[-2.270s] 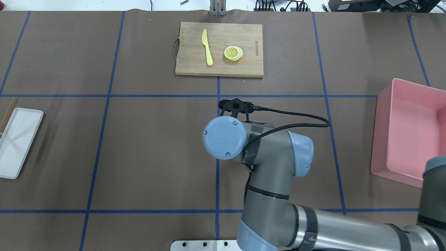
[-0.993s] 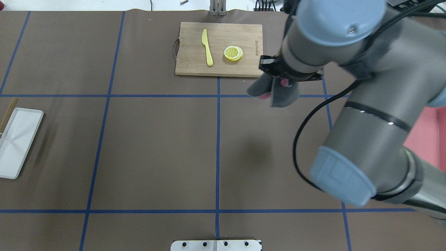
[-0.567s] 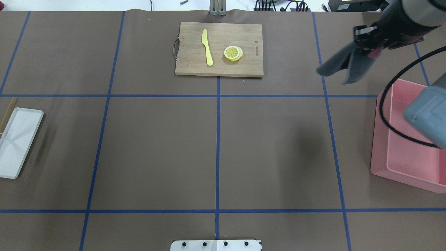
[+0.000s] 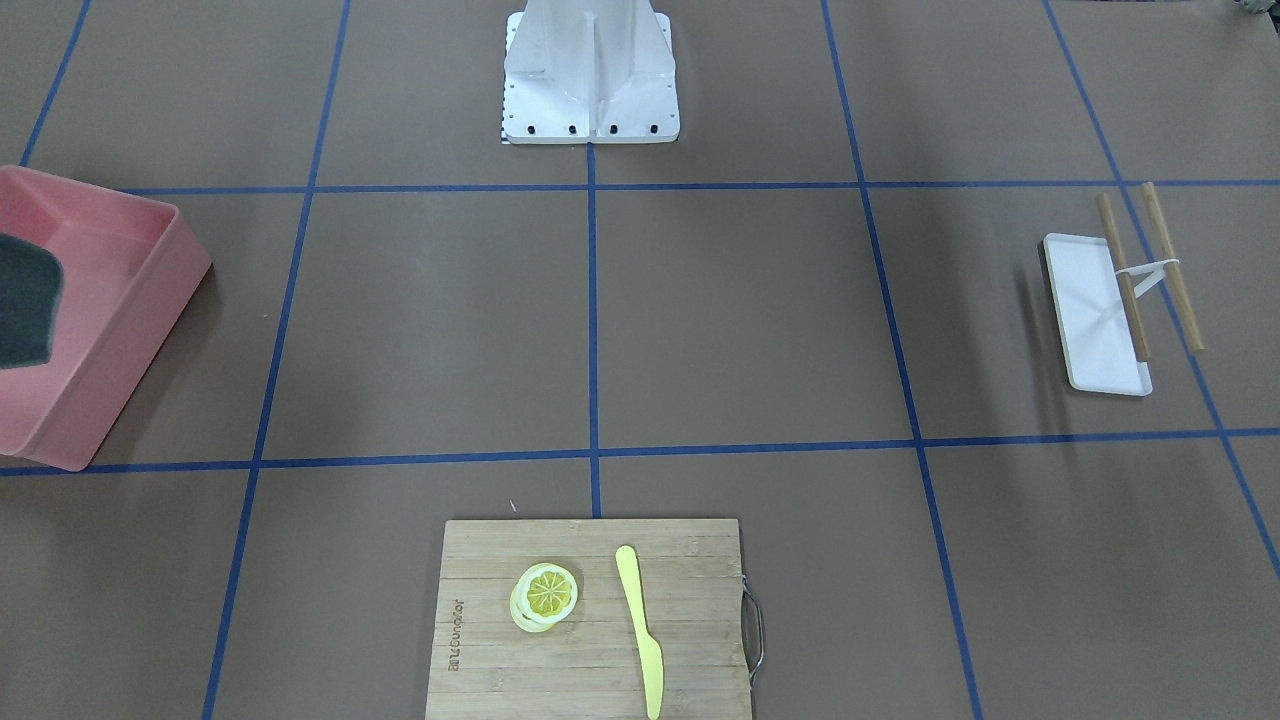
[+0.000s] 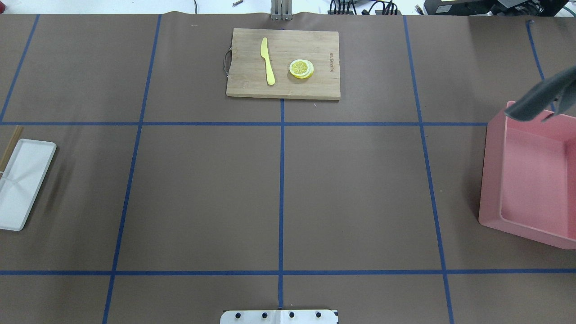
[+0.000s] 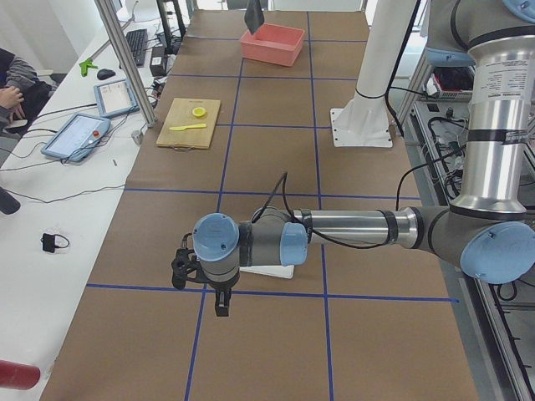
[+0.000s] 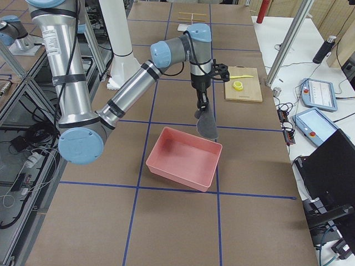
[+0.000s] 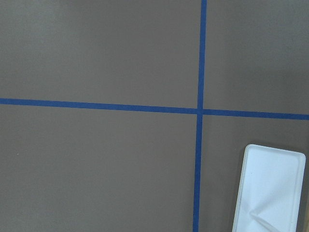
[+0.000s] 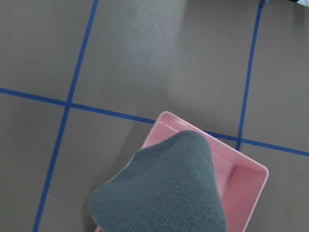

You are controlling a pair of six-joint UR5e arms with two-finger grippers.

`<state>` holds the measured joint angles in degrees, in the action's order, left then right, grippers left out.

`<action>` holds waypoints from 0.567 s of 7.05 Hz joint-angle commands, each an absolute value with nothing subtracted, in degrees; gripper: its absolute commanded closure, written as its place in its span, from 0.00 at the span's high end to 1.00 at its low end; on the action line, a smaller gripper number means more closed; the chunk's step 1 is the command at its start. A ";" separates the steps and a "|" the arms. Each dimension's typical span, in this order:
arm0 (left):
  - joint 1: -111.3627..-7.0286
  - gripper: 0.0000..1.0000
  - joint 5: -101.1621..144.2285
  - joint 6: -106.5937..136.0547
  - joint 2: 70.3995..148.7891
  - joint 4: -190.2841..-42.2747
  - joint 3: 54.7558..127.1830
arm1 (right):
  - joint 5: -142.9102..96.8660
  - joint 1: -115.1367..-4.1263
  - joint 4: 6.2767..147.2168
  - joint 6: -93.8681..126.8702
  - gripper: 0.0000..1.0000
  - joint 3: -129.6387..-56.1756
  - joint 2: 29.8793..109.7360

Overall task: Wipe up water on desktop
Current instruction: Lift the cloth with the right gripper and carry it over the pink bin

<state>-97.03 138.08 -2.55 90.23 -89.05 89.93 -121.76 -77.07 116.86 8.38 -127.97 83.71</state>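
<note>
The brown desktop point(image 5: 351, 193) with blue tape lines looks dry; I make out no water in any view. A grey cloth point(image 5: 535, 99) hangs in the air over the far corner of the pink bin point(image 5: 492, 180). In the right wrist view the cloth point(image 9: 169, 193) fills the foreground above the bin point(image 9: 251, 193). My right gripper point(image 7: 203, 105) points down and is shut on the cloth point(image 7: 208, 126). My left gripper point(image 6: 221, 307) hovers over the desktop beside the white tray point(image 6: 267, 271); I cannot tell whether it is open or shut.
A bamboo cutting board point(image 5: 283, 63) with a yellow knife point(image 5: 268, 60) and lemon slices point(image 5: 301, 69) lies at the far centre. The white tray point(image 5: 22, 180) with chopsticks point(image 4: 1170, 265) sits at the left edge. The robot's base plate point(image 5: 279, 317) is at the near edge.
My right arm lifted the cloth from mid-table and swung it right; the cloth now hangs over the pink bin and the arm has left the overhead view.
</note>
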 commanded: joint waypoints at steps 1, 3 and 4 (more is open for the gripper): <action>-97.03 0.98 138.08 -2.55 90.09 -89.12 90.00 | -124.18 -79.01 102.91 2.64 0.00 -123.61 94.45; -97.03 0.98 138.08 -2.64 90.09 -89.12 90.00 | -125.59 -78.93 90.33 2.64 0.07 -112.12 94.66; -97.03 0.98 138.08 -2.55 90.09 -89.12 90.00 | -126.55 -78.75 83.56 2.64 0.85 -106.84 94.57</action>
